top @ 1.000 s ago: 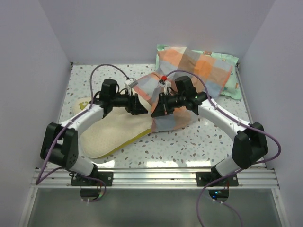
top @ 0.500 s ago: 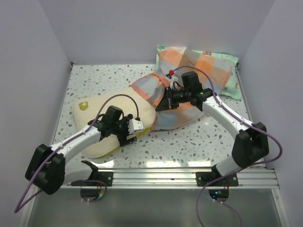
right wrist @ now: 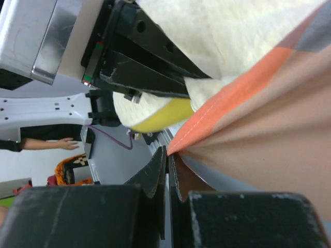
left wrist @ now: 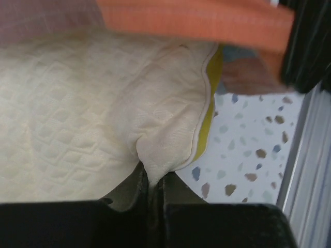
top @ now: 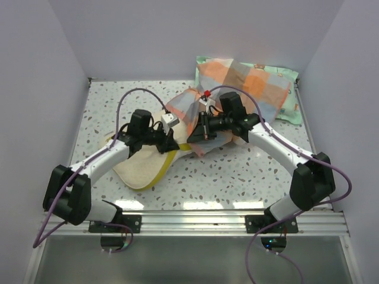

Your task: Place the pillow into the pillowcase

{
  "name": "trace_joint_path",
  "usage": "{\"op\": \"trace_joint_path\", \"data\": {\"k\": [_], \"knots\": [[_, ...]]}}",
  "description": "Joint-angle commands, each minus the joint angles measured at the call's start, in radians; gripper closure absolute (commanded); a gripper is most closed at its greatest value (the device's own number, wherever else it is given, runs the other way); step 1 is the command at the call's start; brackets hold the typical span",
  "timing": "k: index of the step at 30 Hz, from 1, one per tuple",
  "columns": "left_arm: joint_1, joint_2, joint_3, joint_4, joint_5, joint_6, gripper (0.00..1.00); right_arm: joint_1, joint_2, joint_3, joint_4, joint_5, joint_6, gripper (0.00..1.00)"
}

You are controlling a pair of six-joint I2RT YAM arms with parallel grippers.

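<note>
The cream-yellow quilted pillow [top: 142, 167] lies on the speckled bench [top: 249, 171], left of centre. Its near side is turned up so the yellow edge shows, and its far end reaches the mouth of the plaid pillowcase [top: 251, 83]. The left pincer [left wrist: 152, 180] is pinched narrow on a fold of the pillow's cover near a corner, close to the yellow edge. The right pincer [right wrist: 168, 159] is closed tight on the pillowcase at its orange hem and holds that hem raised. In the left wrist view the hem crosses above the pillow's far part. The two pincers sit near each other at the middle of the bench. The rest of the pillowcase trails back and drapes over a mint-green pillow [top: 289, 102] in the far right corner.
</note>
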Motion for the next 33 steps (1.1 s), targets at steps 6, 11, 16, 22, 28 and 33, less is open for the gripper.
{"op": "trace_joint_path", "data": {"k": [6, 11, 16, 22, 28, 33], "knots": [[0.046, -0.08, 0.011, 0.376, 0.179, -0.416, 1.0, 0.091, 0.004, 0.159, 0.055, -0.108, 0.114, 1.0], [0.189, -0.132, 0.082, 0.225, 0.279, -0.37, 1.0, -0.084, -0.052, 0.239, -0.133, -0.05, -0.011, 1.0], [0.223, -0.171, 0.123, 0.27, 0.32, -0.362, 1.0, -0.024, -0.052, 0.247, -0.235, 0.041, -0.148, 1.0], [0.117, -0.103, 0.067, 0.505, 0.283, -0.48, 1.0, 0.173, 0.035, 0.334, -0.016, 0.0, 0.06, 1.0], [0.108, -0.028, 0.089, 0.64, 0.283, -0.603, 1.0, 0.186, 0.035, 0.423, 0.244, -0.054, 0.384, 1.0], [0.162, -0.077, 0.043, 0.562, 0.297, -0.518, 1.0, 0.16, -0.028, 0.39, 0.224, -0.033, 0.4, 1.0]]}}
